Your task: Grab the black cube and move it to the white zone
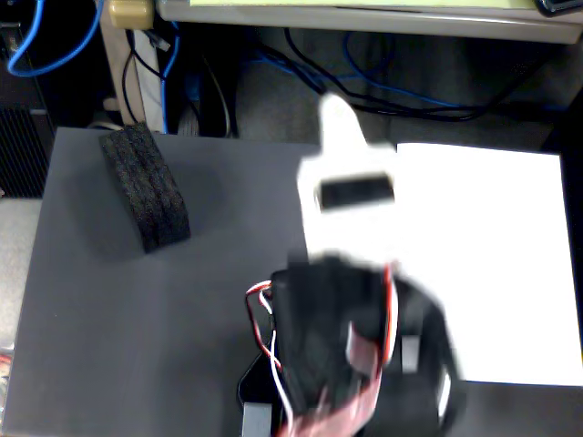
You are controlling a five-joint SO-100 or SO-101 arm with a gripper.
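The black cube is a rough black foam block lying on the dark grey tabletop at the upper left, untouched. The white zone is a white sheet of paper on the right side of the table. My arm rises from the bottom centre and is motion-blurred. Its white gripper points toward the far edge of the table, between the block and the paper, well to the right of the block and holding nothing that I can see. The blur hides whether the jaws are open or shut.
The arm's black motor body with red and white wires fills the bottom centre and overlaps the paper's left edge. Beyond the table's far edge are blue and black cables and a desk leg.
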